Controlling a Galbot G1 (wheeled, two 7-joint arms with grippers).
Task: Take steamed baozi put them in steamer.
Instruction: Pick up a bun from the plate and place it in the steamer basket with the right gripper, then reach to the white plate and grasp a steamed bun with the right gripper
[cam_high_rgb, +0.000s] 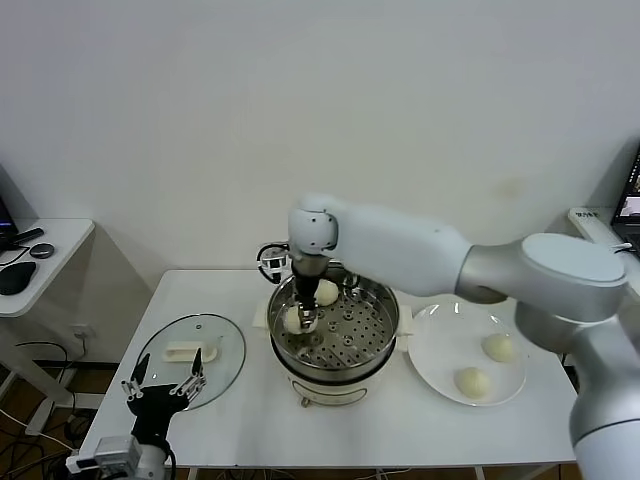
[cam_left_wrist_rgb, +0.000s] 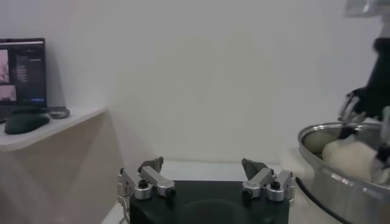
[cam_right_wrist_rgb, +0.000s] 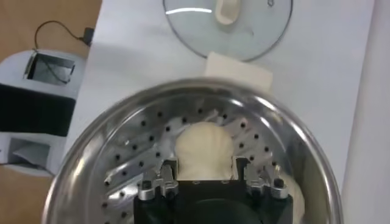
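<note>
The steamer (cam_high_rgb: 383, 345) stands mid-table with its perforated tray showing. My right gripper (cam_high_rgb: 303, 318) reaches down into it and is shut on a baozi (cam_high_rgb: 294, 320), low over the tray's left part. In the right wrist view this baozi (cam_right_wrist_rgb: 204, 149) sits between the fingers (cam_right_wrist_rgb: 167, 169) over the tray (cam_right_wrist_rgb: 134, 152). A second baozi (cam_high_rgb: 327, 292) lies on the tray behind it. Two more baozi (cam_high_rgb: 498, 347) (cam_high_rgb: 472, 381) lie on the white plate (cam_high_rgb: 440, 330) at the right. My left gripper (cam_high_rgb: 163, 385) is open and empty, parked at the table's front left.
The glass lid (cam_high_rgb: 190, 358) with a white handle lies flat to the left of the steamer, just behind the left gripper. A side table (cam_high_rgb: 40, 260) with a mouse stands off to the left. The left wrist view shows the steamer rim (cam_left_wrist_rgb: 329, 179).
</note>
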